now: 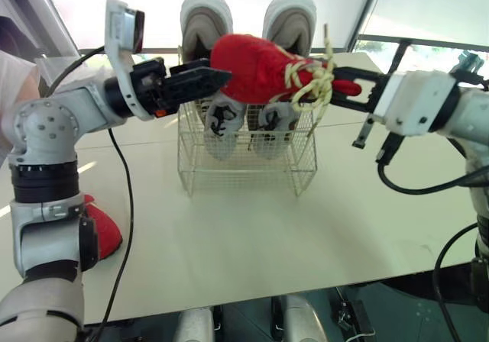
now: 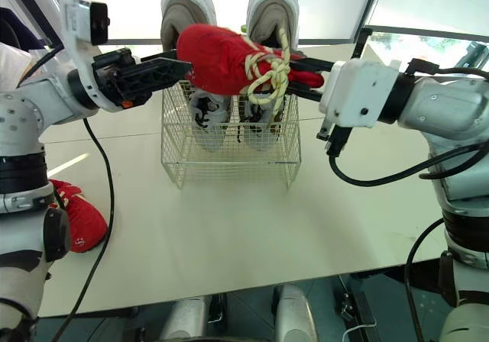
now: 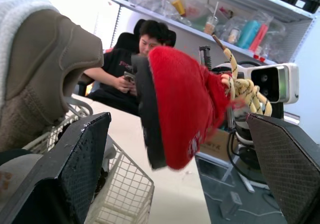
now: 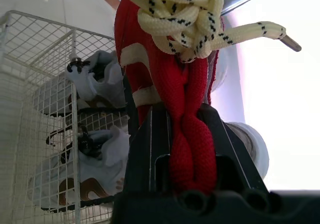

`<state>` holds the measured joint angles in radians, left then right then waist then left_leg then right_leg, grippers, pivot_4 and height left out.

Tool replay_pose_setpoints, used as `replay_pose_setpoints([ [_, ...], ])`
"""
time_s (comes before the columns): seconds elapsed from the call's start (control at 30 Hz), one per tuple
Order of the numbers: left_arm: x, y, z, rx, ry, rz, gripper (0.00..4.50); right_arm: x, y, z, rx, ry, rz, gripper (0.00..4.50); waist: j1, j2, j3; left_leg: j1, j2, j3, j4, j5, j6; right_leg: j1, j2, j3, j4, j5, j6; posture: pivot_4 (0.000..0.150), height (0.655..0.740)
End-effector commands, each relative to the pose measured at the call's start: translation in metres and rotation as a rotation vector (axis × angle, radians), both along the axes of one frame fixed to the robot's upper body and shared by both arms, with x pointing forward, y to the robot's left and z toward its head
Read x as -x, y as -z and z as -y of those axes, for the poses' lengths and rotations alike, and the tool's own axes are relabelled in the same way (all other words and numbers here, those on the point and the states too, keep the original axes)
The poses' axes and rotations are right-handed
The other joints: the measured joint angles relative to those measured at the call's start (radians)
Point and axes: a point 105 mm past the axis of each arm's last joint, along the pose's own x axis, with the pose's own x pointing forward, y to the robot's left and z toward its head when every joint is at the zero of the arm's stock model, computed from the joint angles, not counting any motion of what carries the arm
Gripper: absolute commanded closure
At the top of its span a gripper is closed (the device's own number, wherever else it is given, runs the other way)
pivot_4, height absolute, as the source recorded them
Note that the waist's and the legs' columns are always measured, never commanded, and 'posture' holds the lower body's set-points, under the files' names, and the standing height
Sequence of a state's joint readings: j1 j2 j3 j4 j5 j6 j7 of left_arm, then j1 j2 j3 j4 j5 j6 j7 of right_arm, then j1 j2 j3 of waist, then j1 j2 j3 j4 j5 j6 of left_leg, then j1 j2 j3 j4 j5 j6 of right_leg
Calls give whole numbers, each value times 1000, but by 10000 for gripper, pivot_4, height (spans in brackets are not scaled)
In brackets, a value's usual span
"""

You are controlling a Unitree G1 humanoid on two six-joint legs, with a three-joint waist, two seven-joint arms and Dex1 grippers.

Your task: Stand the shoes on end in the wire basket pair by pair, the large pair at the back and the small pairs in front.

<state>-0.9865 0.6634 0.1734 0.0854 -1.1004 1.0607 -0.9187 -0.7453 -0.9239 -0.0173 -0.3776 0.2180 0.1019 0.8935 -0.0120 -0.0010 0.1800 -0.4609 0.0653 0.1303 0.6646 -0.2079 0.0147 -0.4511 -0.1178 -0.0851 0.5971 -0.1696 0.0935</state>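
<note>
White table [image 1: 252, 243], red shoe [image 1: 256, 67] masking basket [image 1: 244, 166], gripped by right end effector [image 1: 345, 82], left end effector [image 1: 218, 79] open

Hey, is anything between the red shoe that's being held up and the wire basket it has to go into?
Yes, partly. The small white shoes stand in the white wire basket right beneath the red fabric shoe, in front of the large grey pair. The basket's front strip is taken up by the small shoes.

Basket [image 2: 229, 166] is set mid-bench [image 2: 229, 235], large pair [image 2: 183, 6] stood behind small pair [image 2: 210, 117] inside; upper shoe [image 2: 218, 56] is held over it, spare shoe [image 2: 76, 216] is dumped near-left.
</note>
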Motion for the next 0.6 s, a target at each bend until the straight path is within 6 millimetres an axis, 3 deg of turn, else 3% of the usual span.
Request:
replay_pose_setpoints([
  [0.03,6,-7,4,1,15,37,0,8,-15,-7,19,-45,85,44069,1,0,0,0,0,0,0,0,0,0,0,0,0,0,0,1500,7400],
  [0.13,6,-3,6,-11,19,32,0,9,-15,-14,46,-75,88,44069,0,0,0,0,0,0,0,0,0,0,0,0,0,0,0,1500,7400],
  [0.23,6,-1,7,-6,26,23,8452,10,-14,-18,64,-95,84,44069,1,0,0,0,0,0,0,0,0,0,0,0,0,0,0,1500,7400],
  [0.4,6,3,7,-1,28,9,32657,9,-17,-19,69,-97,71,44069,1,0,0,0,0,0,0,0,0,0,0,0,1,0,0,1500,7400],
  [0.47,7,6,8,8,31,-2,39939,8,-18,-18,59,-95,38,44069,0,0,0,0,0,0,0,0,0,0,0,0,1,0,0,1500,7400],
  [0.5,6,6,8,14,28,-6,42337,8,-19,-16,45,-92,16,39128,1,0,0,0,0,0,0,0,0,0,0,0,1,0,0,1500,7400],
  [0.6,6,6,7,48,25,-25,42634,8,-22,-11,7,-81,-50,25875,2,0,0,0,0,0,0,0,0,0,0,0,1,0,0,1500,7400],
])
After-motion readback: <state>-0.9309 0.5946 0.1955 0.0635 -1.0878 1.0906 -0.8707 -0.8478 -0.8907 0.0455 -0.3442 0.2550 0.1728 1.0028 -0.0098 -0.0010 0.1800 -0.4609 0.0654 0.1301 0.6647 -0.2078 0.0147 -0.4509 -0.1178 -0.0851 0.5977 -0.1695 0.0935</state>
